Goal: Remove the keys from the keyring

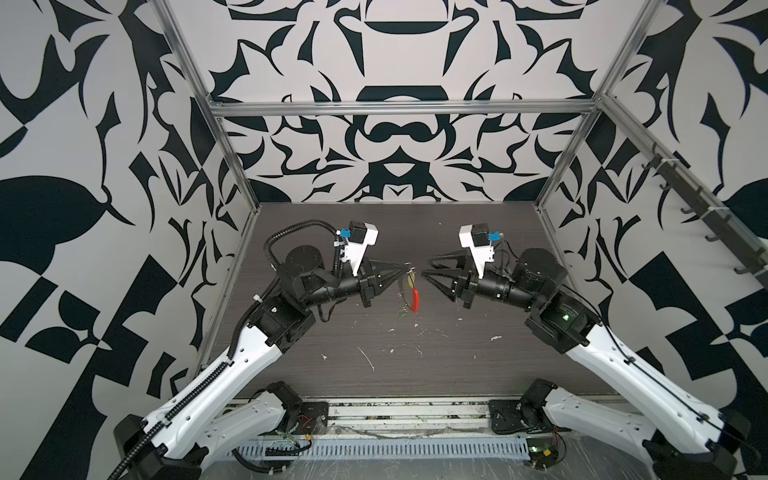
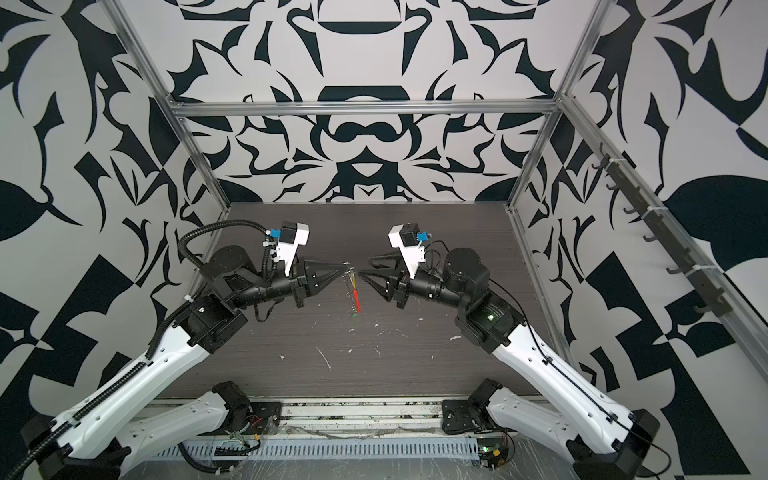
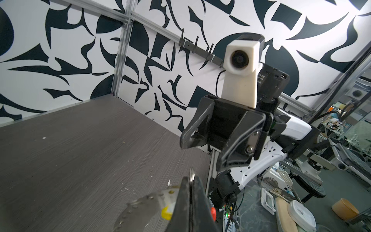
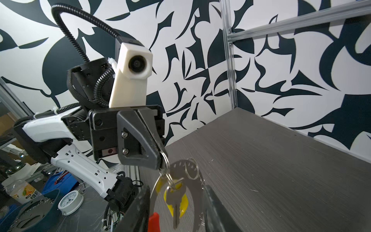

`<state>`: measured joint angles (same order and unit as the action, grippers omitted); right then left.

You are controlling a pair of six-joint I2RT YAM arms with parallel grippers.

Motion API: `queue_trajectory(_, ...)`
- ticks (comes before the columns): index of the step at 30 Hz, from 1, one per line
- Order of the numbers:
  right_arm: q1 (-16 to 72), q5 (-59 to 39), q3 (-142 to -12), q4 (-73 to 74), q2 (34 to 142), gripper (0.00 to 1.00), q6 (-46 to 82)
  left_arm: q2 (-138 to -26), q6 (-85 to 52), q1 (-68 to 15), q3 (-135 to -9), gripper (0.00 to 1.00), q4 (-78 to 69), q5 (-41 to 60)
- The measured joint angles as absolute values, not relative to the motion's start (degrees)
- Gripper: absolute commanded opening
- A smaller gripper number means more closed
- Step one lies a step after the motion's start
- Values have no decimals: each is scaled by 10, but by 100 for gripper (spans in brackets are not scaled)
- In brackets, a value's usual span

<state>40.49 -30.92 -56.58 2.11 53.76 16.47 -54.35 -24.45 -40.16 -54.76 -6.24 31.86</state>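
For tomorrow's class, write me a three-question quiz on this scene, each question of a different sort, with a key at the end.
1. Multiple choice. The keyring is: A held by the right hand; B hanging from the left hand; C gripped by both hands.
2. True or false: the right hand is shut.
3. Fill in: one arc of the keyring is covered in ____.
Key: 1 B, the shut left hand pinches a small metal loop at the top. 2 False, its jaws stand open, holding nothing. 3 Red.
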Motion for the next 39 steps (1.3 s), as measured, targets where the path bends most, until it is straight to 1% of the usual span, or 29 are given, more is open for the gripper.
queue_trajectory(5, 425, -292, -559, 30, 544, 46, 161, -543, -257, -402, -548, 0, -88, 322)
queue_trajectory(12, 453, -268, -555, 31, 546, 50, 145, -540, -266, -402, -547, 0, -102, 322)
queue_trajectory(17, 481, -234, -555, 29, 563, 48, 123, -537, -271, -402, -538, 0, -113, 322)
queue_trajectory(20, 497, -204, -558, 19, 571, 40, 105, -537, -273, -402, -529, 0, -113, 323)
queue_trajectory(26, 519, -155, -571, 5, 577, 33, 77, -535, -274, -402, -528, 0, -114, 323)
queue_trajectory(30, 523, -138, -575, 2, 571, 27, 64, -535, -274, -402, -528, 0, -113, 323)
queue_trajectory(38, 524, -120, -581, -11, 565, 8, 50, -534, -274, -402, -528, 0, -116, 323)
queue_trajectory(39, 524, -117, -581, -11, 565, 5, 47, -534, -275, -402, -528, 0, -116, 324)
